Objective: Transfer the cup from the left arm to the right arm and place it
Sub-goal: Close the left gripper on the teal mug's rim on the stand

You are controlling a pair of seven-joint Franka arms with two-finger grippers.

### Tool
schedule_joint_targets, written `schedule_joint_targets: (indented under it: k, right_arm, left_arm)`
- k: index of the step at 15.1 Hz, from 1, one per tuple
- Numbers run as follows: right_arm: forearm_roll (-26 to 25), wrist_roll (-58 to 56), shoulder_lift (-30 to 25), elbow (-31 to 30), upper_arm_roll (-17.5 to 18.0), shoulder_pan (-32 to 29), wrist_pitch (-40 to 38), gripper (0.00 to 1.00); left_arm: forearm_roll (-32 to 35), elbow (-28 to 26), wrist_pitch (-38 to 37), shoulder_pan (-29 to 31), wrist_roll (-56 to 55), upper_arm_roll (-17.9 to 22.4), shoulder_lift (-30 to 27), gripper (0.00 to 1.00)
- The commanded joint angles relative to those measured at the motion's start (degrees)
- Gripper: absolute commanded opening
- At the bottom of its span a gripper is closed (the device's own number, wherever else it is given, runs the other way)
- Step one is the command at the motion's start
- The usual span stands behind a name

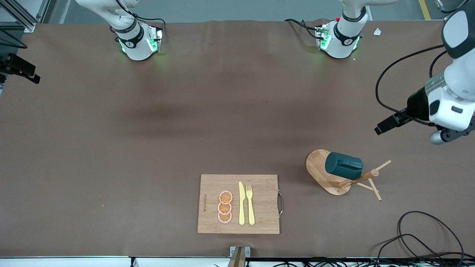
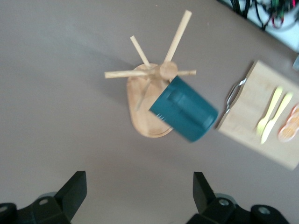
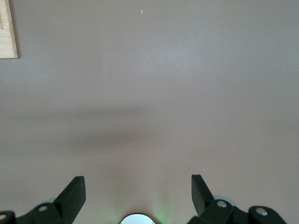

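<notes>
This is a robot test lab, not a kitchen. Two white robot arms are bolted to a long table [image 1: 111,148] covered in plain brown sheeting. Aluminium framing [image 1: 22,15] stands at one corner, loose black cables [image 1: 419,237] trail along the edge, and a painted concrete floor shows past it. The kitchenware, a cutting board [image 1: 259,222] and a wooden mug rack [image 1: 326,181], is staged as props.

Cup [image 1: 344,166] handle visible; cutting board [image 3: 7,29] cropped in right wrist view
</notes>
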Motion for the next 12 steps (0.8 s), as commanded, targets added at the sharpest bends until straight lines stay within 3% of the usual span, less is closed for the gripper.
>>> schedule_joint_targets:
  k: [1, 7, 12]
  right_arm:
    - [-0.7, 0.2, -0.9, -0.8, 0.6, -0.6, -0.2, 1.00]
    - [-0.7, 0.1, -0.9, -0.8, 0.6, -0.6, -0.2, 1.00]
    - [-0.7, 0.1, -0.9, -0.8, 0.6, -0.6, -0.2, 1.00]
  left_arm:
    - [-2.7, 1.4, 3.8, 0.1, -9.1, 0.0, 3.4, 1.00]
    - [-7.2, 1.4, 11.4, -0.3, -27.3, 0.0, 8.9, 1.00]
    - [-11.3, 1.5, 12.6, -1.0, -32.7, -0.1, 11.9, 1.00]
